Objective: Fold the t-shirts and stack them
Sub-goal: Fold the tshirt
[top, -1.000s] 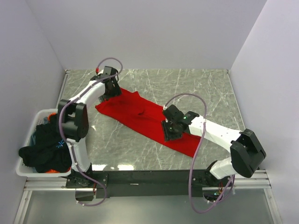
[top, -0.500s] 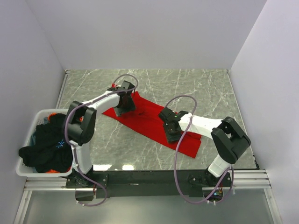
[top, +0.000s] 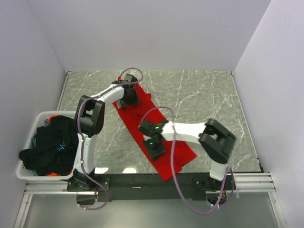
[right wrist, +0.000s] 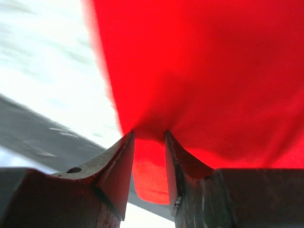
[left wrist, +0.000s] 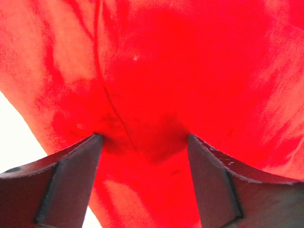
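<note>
Red on grey marble

Plain bright red shirt on a grey white-veined counter; black shirts, one with a blue mark, fill the white basket.

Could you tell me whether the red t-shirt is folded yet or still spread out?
Not neatly folded: the red t-shirt lies as a long, loose strip across the table, gathered by the left gripper and right gripper.

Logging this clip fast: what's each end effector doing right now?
Left end effector: fingers apart, red t-shirt bunched between them; grip unclear.
Right end effector: fingers part open on the red t-shirt.
</note>
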{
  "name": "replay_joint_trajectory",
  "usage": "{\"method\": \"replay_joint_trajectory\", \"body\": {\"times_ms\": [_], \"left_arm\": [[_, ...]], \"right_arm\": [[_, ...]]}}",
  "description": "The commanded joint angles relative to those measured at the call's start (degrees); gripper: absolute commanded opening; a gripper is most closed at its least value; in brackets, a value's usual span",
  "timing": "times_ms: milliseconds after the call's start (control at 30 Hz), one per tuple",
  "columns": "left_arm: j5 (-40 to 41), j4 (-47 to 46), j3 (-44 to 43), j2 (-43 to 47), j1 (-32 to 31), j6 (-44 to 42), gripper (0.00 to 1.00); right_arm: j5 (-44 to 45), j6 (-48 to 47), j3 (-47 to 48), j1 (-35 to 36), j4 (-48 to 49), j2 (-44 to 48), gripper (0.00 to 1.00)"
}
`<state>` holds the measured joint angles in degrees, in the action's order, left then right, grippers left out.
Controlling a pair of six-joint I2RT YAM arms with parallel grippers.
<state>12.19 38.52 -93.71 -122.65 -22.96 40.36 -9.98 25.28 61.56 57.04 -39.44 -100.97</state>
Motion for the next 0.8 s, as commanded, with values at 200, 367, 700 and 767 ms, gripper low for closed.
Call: {"method": "replay_joint_trajectory", "body": {"times_ms": [200,367,700,767], "left_arm": [[1.96,-4.15,-16.66,-11.02,3.01,-18.82,0.95],[1.27,-5.3,-21.42,-13.75,3.62,-18.39,0.99],[-1.81,-7.59,-20.63,-3.76,3.63,-12.16,1.0],[-1.64,-7.24,-20.63,-1.2,3.71,-11.18,0.99]], "right_arm": [[-3.84,0.39,27.37,6.77,-1.16,-20.48,0.39],[0.22,-1.81,31.35,6.77,-4.42,-17.8,0.4],[9.8,0.91,10.96,7.12,-2.66,3.67,0.43],[9.8,1.7,7.36,7.21,-1.78,5.16,0.41]]}}
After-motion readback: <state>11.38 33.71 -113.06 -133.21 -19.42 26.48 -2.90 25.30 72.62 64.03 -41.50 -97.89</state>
